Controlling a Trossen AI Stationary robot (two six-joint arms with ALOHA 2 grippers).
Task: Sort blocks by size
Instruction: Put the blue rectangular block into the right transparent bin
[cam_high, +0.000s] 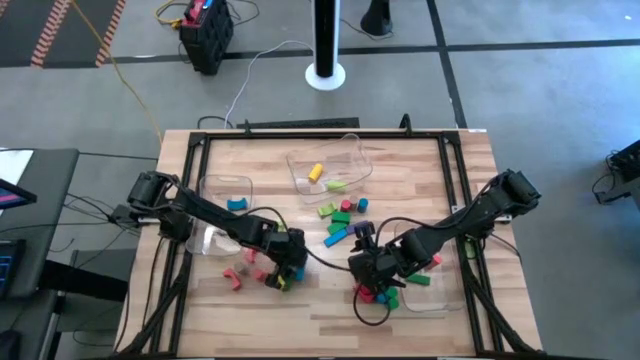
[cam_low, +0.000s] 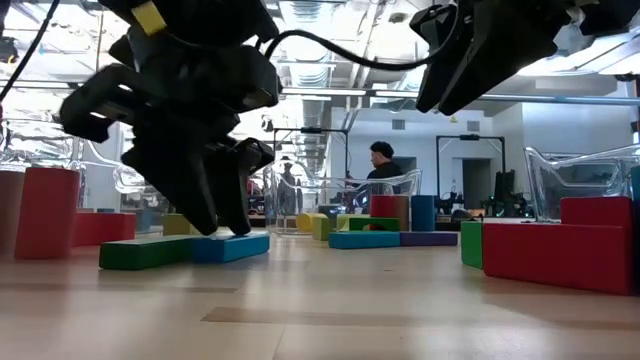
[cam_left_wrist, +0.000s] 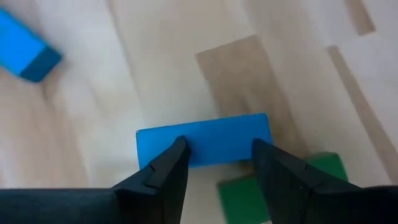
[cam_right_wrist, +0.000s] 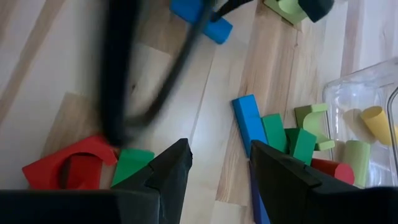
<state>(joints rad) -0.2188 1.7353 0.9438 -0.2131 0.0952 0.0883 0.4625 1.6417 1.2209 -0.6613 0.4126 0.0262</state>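
My left gripper (cam_left_wrist: 217, 149) is open and points steeply down at a blue bar block (cam_left_wrist: 205, 138). The bar lies flat on the wood next to a green block (cam_left_wrist: 323, 171). Both fingertips overlap the bar's near long edge, and the bar reaches out past the left finger. In the low view the left gripper (cam_low: 225, 215) comes down onto the blue bar (cam_low: 232, 247). My right gripper (cam_right_wrist: 214, 162) is open and hangs well above bare wood, between a red arch (cam_right_wrist: 68, 165) and a blue bar (cam_right_wrist: 249, 124). More blocks (cam_high: 340, 215) lie at the table's middle. My left gripper has its fingertips (cam_left_wrist: 177, 152) at the blue bar's near long edge (cam_left_wrist: 214, 158), coming from above at a slant. Its fingers are spaced along the bar's length, not around it. I cannot tell whether they touch. The bar lies flat on the table.
Clear bins stand at the far middle (cam_high: 330, 165), at the left (cam_high: 225, 195) and at the near right (cam_high: 440, 290). The far bin holds a yellow cylinder (cam_right_wrist: 376, 121). Red blocks (cam_high: 235, 278) lie near the left gripper. A dark cable (cam_right_wrist: 124, 74) crosses the right wrist view.
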